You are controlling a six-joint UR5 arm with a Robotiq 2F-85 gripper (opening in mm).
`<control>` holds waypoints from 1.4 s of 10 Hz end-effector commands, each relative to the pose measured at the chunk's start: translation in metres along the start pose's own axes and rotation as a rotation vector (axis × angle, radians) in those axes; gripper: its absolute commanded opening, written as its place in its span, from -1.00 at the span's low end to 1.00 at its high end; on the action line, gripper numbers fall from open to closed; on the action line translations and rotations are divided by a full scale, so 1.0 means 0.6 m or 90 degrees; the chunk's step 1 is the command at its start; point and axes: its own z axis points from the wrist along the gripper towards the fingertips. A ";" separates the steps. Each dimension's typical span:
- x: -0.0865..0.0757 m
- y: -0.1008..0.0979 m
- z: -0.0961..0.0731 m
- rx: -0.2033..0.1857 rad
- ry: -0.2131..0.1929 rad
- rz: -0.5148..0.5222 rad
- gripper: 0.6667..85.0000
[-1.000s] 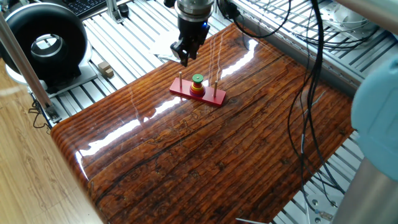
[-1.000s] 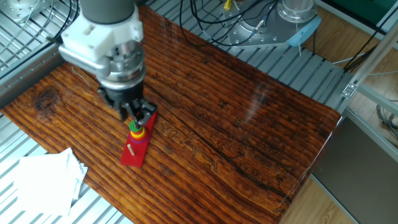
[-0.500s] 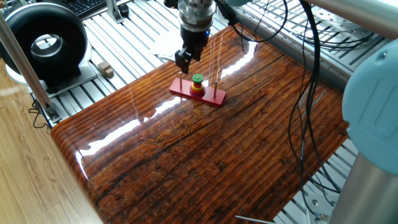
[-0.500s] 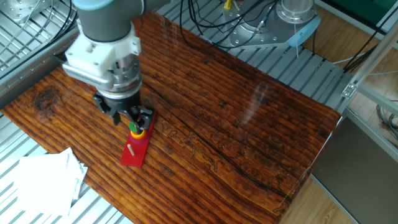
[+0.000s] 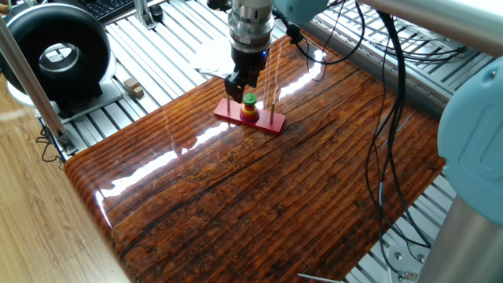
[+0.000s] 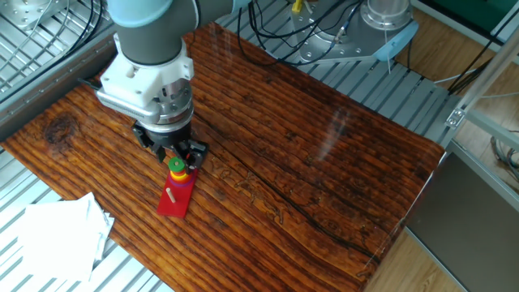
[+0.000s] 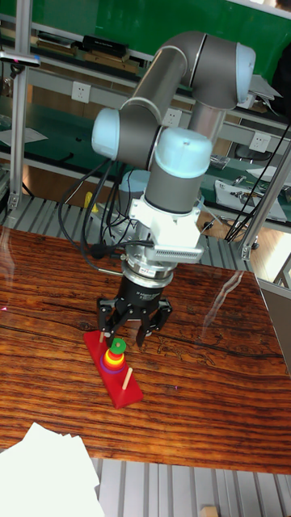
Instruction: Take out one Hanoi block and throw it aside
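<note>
The Hanoi block (image 5: 249, 99) is a small green ring on top of a stack with a yellow ring and a red ring. The stack sits on the middle peg of a red base (image 5: 267, 123) on the wooden table. The Hanoi block (image 6: 176, 165) also shows in the other fixed view, and in the tall fixed view the Hanoi block (image 7: 118, 346) lies just below the fingers. My gripper (image 7: 123, 331) hangs open right above it, one finger on each side, touching nothing. In the other fixed view the gripper (image 6: 173, 154) hides the peg behind the stack.
White paper sheets (image 6: 57, 235) lie off the table's corner near the base. A black round device (image 5: 59, 59) and a small wooden block (image 5: 132, 86) sit on the metal frame. Cables (image 5: 385, 118) hang over the table's far side.
The gripper has come lower. The ring stack has not moved.
</note>
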 end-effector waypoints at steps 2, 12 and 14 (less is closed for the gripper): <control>0.008 -0.008 0.010 -0.017 0.010 0.003 0.31; 0.013 -0.003 0.018 -0.038 0.023 0.023 0.17; 0.015 -0.004 0.020 -0.037 0.027 0.025 0.15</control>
